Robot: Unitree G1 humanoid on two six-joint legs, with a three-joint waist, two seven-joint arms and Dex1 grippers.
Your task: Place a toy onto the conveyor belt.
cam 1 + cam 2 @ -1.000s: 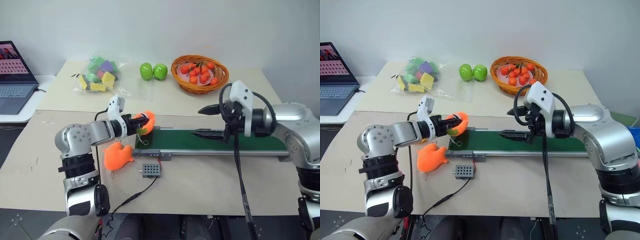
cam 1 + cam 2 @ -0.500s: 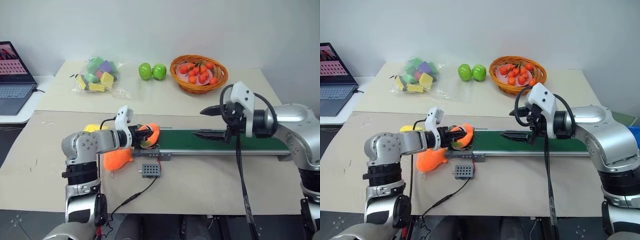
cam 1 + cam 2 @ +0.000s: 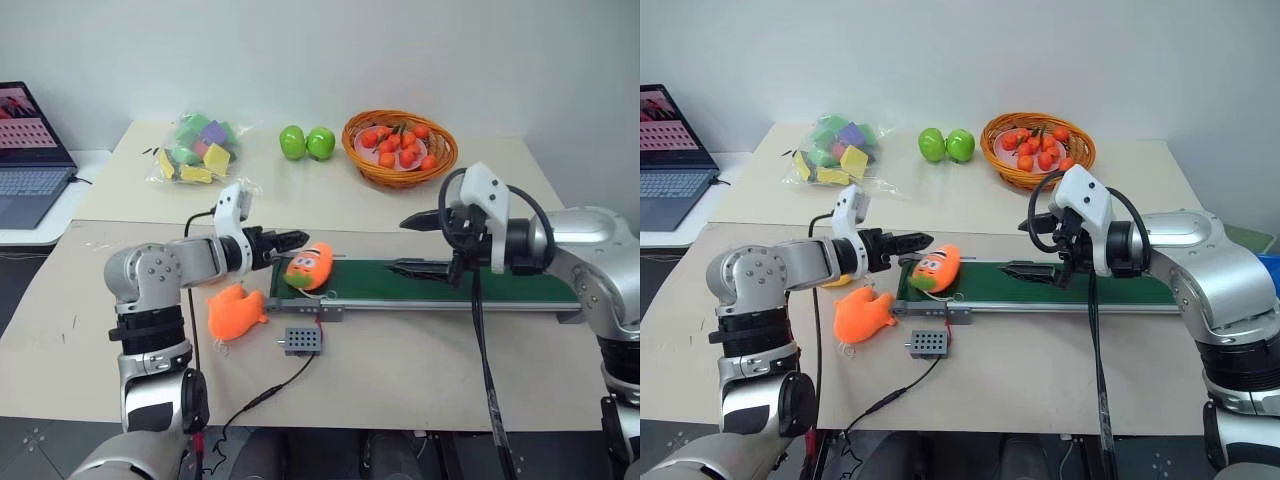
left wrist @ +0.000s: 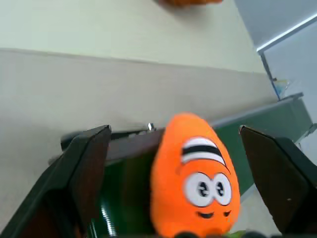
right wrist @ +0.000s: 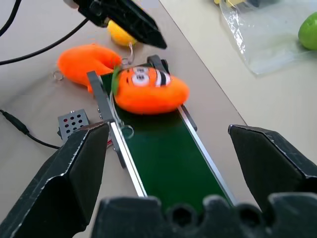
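Note:
The toy (image 3: 308, 266), a round orange plush with cartoon eyes and a green patch, lies on its side on the left end of the dark green conveyor belt (image 3: 450, 283). My left gripper (image 3: 288, 243) hovers just left of it, open, with its fingers (image 4: 91, 163) spread on either side and off the plush. Further along the belt my right gripper (image 3: 400, 243) hangs open above the green surface, empty, pointing toward the toy (image 5: 148, 91).
A flat orange plush (image 3: 235, 312) and a yellow plush (image 5: 121, 34) lie left of the belt. A small grey box (image 3: 302, 341) with a cable sits in front. At the back are a basket of oranges (image 3: 400, 148), two green apples (image 3: 306, 143), a bag of blocks (image 3: 198, 150) and a laptop (image 3: 25, 150).
My left gripper carried the toy to the belt's left end, opened and let it go, then drew back a little. The toy now rests on the belt. The right arm kept still.

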